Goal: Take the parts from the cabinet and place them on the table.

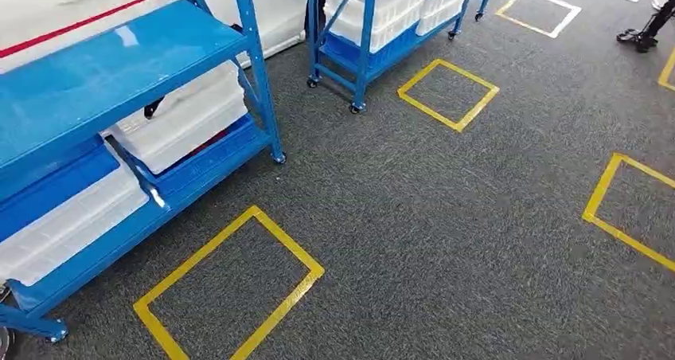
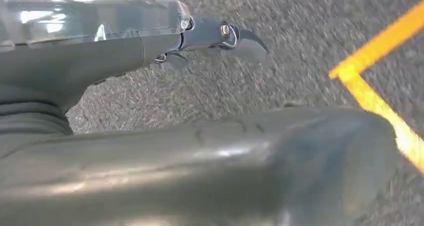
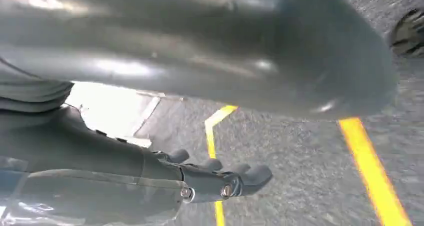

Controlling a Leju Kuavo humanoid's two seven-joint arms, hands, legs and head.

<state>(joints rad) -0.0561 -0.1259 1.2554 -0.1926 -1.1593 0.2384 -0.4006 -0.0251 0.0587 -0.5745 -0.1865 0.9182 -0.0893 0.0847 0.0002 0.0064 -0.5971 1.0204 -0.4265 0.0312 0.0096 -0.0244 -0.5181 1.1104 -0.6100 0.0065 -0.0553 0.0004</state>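
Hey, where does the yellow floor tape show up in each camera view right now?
Head view: yellow tape squares on the grey carpet, the nearest beside the blue rack.
Left wrist view: a tape corner at the picture's right, beyond the left hand.
Right wrist view: tape lines behind the right hand.
Shared landmark: the grey carpet.

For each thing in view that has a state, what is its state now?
near blue rack: standing on the carpet, top shelf bare, white bins on the lower shelves.
white bins: resting in the rack, not taken out.
far blue rack: standing on casters, white bins inside.
left hand: holding nothing, over the carpet.
right hand: holding nothing, fingers extended over the carpet.
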